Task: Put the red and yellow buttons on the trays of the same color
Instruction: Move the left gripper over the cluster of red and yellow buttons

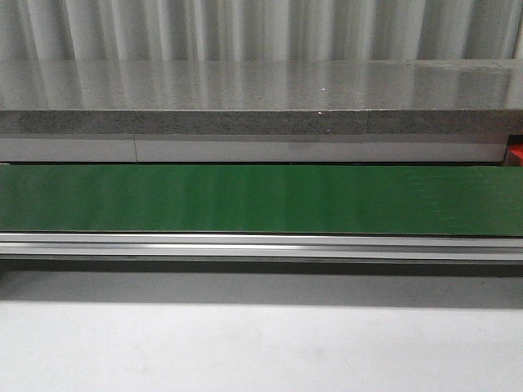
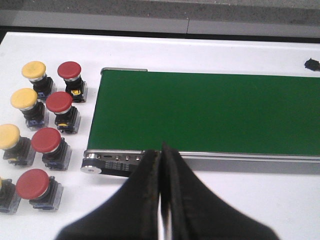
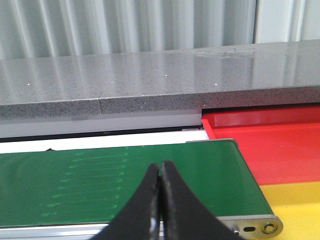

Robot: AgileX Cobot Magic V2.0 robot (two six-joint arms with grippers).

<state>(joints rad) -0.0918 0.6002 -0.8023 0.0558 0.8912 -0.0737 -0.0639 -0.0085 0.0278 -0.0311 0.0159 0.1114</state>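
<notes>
Both grippers, left (image 2: 161, 165) and right (image 3: 160, 175), jaws closed, empty. Open left wide, approach nearest red button (image 2: 46, 140) vertically.

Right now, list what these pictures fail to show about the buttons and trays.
- Button count: left wrist view cuts the row of yellow buttons at its edge.
- Red tray and yellow tray: right wrist view crops both; full extent unknown.
- Front view: only a red sliver; no buttons.

Corrugated metal wall (image 1: 245, 28) at the back, pale and striped with reflections, a speckled grey stone ledge (image 1: 261, 98) below it (pretty glossy), then the plain white surface (image 1: 261, 343) nearest the camera.
</notes>
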